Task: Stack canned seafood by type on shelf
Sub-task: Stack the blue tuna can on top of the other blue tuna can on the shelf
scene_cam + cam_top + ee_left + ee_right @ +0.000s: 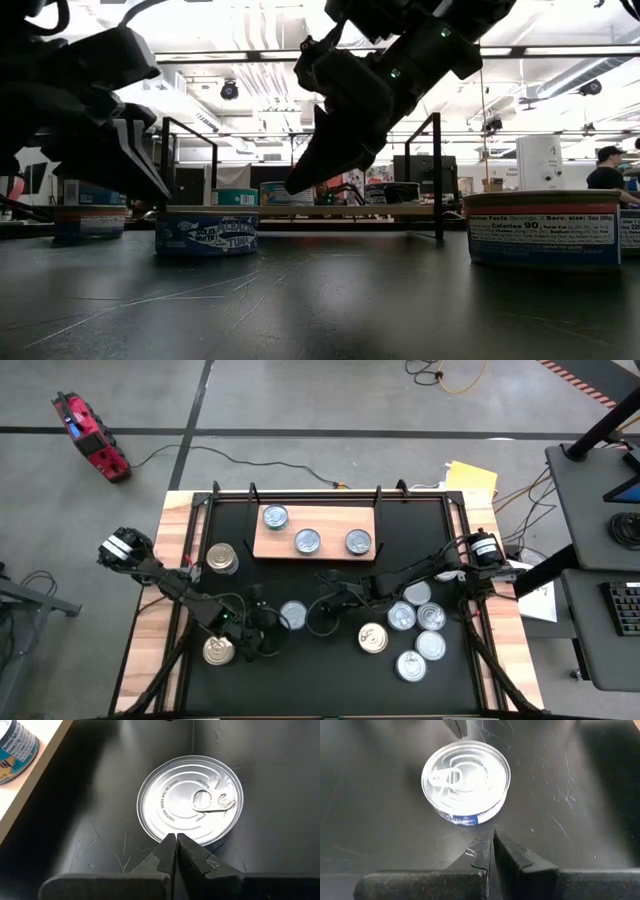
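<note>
**High View: Both Tools Closed Beside One Centre Can**

High view shows us the shelf (270,547), a light-brown wooden board, lying at the far centre of the black table (450,600). Three silver-topped cans stand on it in a row: the left one (275,517), the middle one (307,541) and the right one (358,542), each apart from its neighbours.

We see a single silver-topped can (293,614) on the table near the centre, in front of the shelf. The left tool (268,622) sits just left of this can, and the right tool (322,605) sits just right of it. In both wrist views the fingers are pressed together with nothing between them. The left wrist view shows the can (190,800) directly ahead of the fingertips (170,842); the right wrist view shows the same can (466,781) a little ahead of that tool (489,837).

On the left side we note two gold-topped cans: one far (221,557), by the shelf's left end, and one near (218,650).

On the right side we count a cluster of cans: one gold-topped (373,638) and five silver-topped (431,645) around it.

Low view shows the centre can (206,233) with a blue label, standing upright on the table.
</note>
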Robot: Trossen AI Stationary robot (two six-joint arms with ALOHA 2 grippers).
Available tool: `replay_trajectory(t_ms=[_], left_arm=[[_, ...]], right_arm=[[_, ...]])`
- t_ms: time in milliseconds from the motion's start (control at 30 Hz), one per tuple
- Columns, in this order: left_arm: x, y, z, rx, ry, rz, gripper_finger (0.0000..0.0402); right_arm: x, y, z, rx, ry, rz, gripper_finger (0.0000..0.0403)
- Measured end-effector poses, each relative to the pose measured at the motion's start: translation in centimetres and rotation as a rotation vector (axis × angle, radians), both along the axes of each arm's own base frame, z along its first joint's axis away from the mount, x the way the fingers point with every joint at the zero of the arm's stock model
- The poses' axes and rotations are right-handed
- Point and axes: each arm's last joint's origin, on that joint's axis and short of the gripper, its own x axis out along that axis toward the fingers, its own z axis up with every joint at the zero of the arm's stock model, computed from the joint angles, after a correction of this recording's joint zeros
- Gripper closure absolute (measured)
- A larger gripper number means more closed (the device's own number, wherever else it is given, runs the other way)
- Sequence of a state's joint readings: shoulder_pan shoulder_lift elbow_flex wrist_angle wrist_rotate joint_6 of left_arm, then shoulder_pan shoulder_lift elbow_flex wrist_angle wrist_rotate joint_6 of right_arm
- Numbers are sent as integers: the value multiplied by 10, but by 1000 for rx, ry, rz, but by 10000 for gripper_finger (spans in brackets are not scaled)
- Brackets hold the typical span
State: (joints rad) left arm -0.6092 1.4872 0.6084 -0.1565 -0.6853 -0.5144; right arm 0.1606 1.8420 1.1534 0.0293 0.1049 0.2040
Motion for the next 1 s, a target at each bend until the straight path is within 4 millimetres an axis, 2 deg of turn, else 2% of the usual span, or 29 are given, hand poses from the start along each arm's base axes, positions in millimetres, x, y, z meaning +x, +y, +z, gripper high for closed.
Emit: replay_trajectory(t_ms=[533,667,800,1000], left_arm=[[6,-6,-15,13,-28,-2,401],[7,-6,-18,18,-21,6,401],[7,-5,-20,37,-36,27,401],[7,-5,-20,19,-45,52,401]], right_arm=[[3,-2,2,24,-33,-13,390],[8,4,5,21,-107,78,390],[13,12,-5,42,-137,173,390],[14,10,-28,48,-67,147,390]])
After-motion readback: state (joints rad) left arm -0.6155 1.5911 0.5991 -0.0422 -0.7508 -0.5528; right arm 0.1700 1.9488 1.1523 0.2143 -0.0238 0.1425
